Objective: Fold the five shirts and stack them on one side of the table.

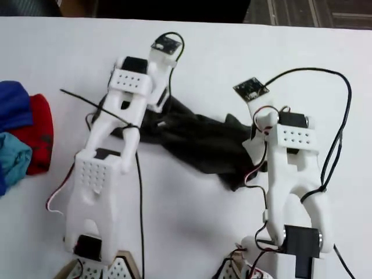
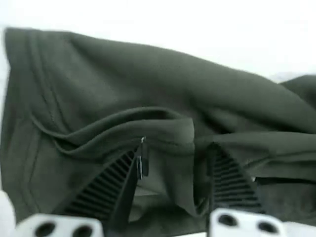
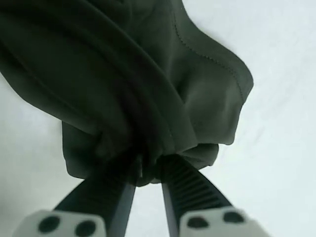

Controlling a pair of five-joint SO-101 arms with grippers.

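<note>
Pinching a bunched hem corner of the crumpled dark green cotton shirt [image 1: 197,142], the right gripper [image 3: 148,170] was clamped tight at the shirt's near right end. At the shirt's far left end the left gripper [image 2: 175,153] had its jaws apart, astride a raised fold and not yet nipping it. It looked wise to close there, then draw both ends outward until the cloth lay flat. Well beyond the shirt's left end lay a loose heap of blue, red and teal shirts [image 1: 26,131].

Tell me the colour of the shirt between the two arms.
The shirt is plain dark olive green; the left wrist view shows it best.
</note>
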